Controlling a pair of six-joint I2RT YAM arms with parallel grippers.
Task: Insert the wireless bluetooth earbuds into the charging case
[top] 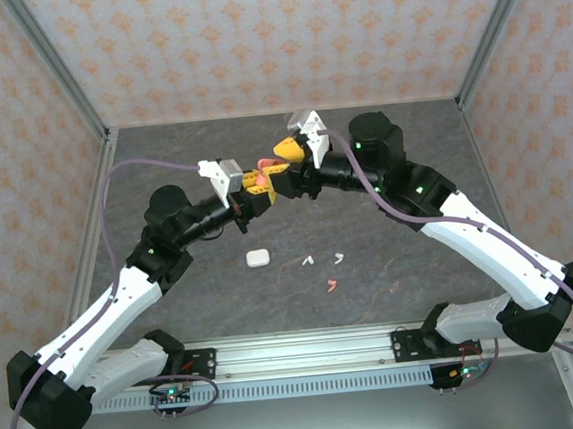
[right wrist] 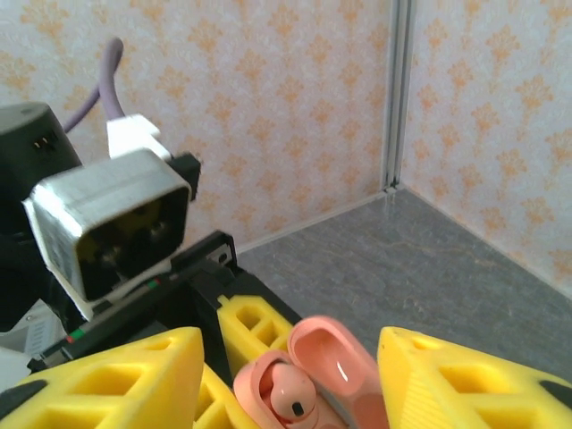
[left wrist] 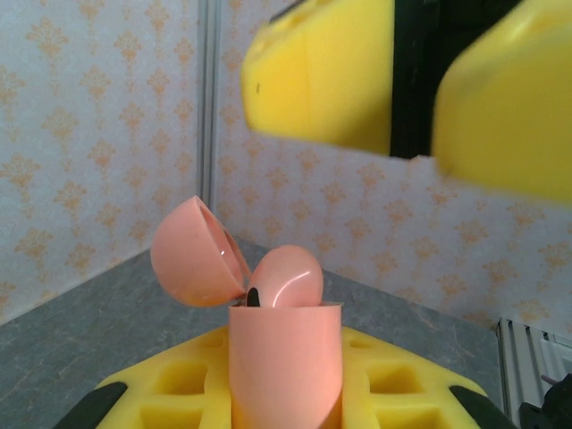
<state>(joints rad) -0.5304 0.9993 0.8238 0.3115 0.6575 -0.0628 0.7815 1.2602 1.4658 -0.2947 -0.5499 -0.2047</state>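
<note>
A coral-pink charging case (left wrist: 286, 357) stands upright between the yellow fingers of my left gripper (top: 257, 185), which is shut on it. Its lid (left wrist: 190, 255) hangs open toward the back. One pink earbud (right wrist: 292, 399) sits in the case's mouth, its rounded head sticking up. My right gripper (right wrist: 290, 357) hovers just above the case, open, with a yellow finger (right wrist: 116, 380) on either side and a gap to the bud. On the table lie two white earbuds (top: 308, 261) (top: 339, 259) and another pink earbud (top: 330, 285).
A shut white case (top: 258, 258) rests on the grey table in front of the left arm. Both grippers meet high above the table's middle (top: 273, 170). Patterned walls close in the back and sides.
</note>
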